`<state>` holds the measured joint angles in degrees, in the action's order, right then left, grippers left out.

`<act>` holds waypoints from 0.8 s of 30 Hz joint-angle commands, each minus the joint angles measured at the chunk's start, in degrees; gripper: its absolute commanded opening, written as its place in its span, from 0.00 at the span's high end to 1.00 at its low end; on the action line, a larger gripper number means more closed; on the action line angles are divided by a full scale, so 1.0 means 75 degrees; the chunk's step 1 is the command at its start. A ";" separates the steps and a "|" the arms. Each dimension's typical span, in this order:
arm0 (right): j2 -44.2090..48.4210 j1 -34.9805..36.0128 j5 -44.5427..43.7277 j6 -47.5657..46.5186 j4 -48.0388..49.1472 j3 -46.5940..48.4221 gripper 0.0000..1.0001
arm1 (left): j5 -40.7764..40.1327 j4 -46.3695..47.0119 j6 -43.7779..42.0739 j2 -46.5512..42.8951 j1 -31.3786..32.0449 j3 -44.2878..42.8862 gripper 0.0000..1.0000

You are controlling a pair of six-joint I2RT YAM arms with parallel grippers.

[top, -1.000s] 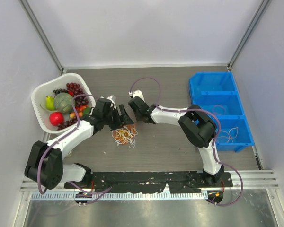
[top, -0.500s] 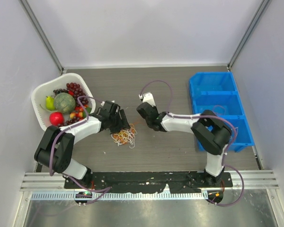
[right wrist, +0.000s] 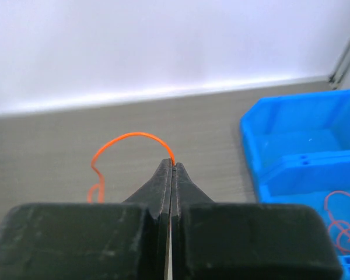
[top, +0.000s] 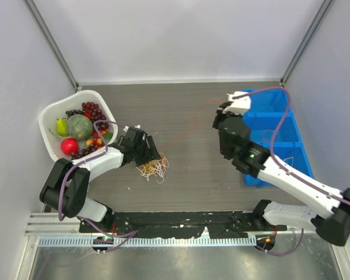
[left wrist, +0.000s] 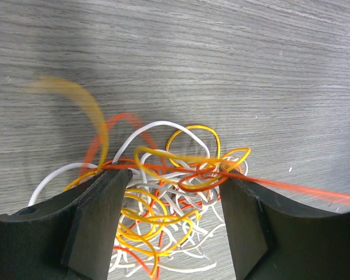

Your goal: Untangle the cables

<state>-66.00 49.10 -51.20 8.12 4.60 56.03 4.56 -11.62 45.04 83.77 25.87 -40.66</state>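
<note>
Pull-out step: right gripper (right wrist: pixel 172 167), well right of the tangle (top: pixel 153 168), pinches the orange cable (top: pixel 189 127) taut; left gripper (left wrist: pixel 174 182) spread wide, straddling the tangle; next likely needs pinning it and drawing the strand free.

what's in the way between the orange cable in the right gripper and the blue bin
Nothing visible: the right gripper, shut on the orange cable, is beside the blue bin. The cable's far end runs into the tangle that the open left gripper straddles, which may drag.
</note>
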 commanded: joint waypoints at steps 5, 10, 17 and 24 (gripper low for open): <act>0.2107 -0.0160 -0.0358 -0.0356 -0.0039 0.0474 0.99 | -0.0889 -0.0853 -0.0180 -0.0083 -0.0109 0.0418 0.30; 0.2869 -0.0160 -0.0041 -0.0438 -0.0144 0.0767 0.99 | -0.0912 -0.0888 -0.0227 -0.0165 -0.0109 0.0453 0.29; 0.3010 -0.0160 0.0347 -0.0566 -0.0425 0.0990 0.99 | -0.0970 -0.0970 -0.0321 -0.0516 -0.0109 0.0407 0.26; 0.3748 -0.0172 -0.0086 -0.1445 -0.0016 0.1329 0.99 | -0.1053 -0.1041 -0.0392 -0.0505 -0.0191 0.0488 0.25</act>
<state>-41.34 47.92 -50.06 2.35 1.61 62.22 0.73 -14.02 44.27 80.12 25.69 -38.72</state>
